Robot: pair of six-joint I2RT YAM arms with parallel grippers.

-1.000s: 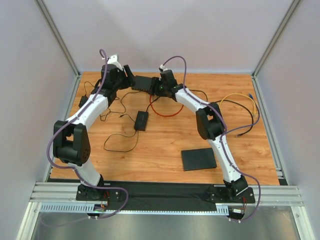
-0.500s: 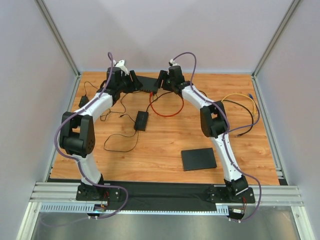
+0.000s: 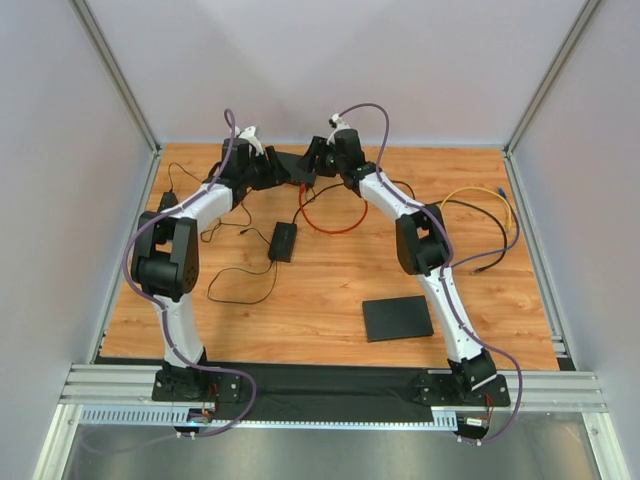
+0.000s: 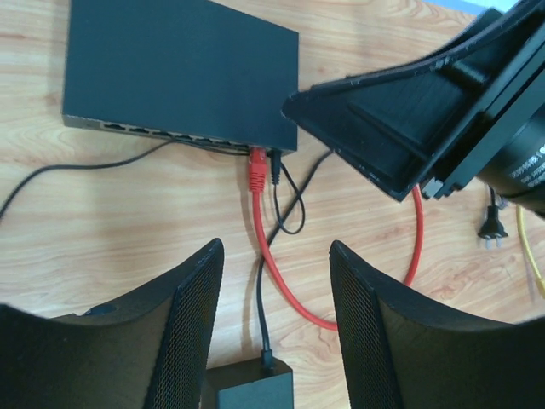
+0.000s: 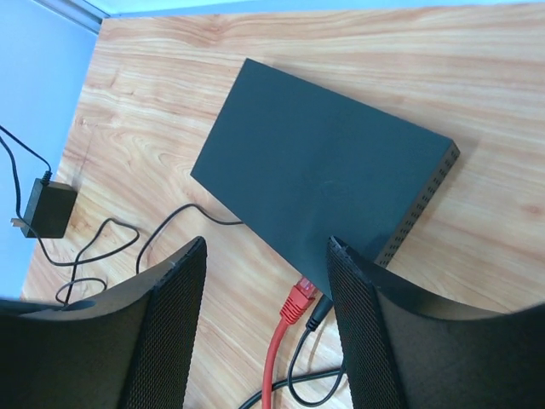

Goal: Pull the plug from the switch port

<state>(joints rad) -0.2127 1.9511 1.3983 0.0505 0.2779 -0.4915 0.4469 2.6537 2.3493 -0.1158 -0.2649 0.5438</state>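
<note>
Left gripper (image 4: 274, 254) swung inward; wrist views alone show plug (image 4: 256, 168) seated

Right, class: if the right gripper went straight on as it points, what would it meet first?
Probably the black switch body near its port edge, lying ahead of the open fingers of the right gripper; depth is unclear, so perhaps the table beside it.

No text can be read; small white print on the black housing (image 4: 521, 162) is too blurred.
</note>
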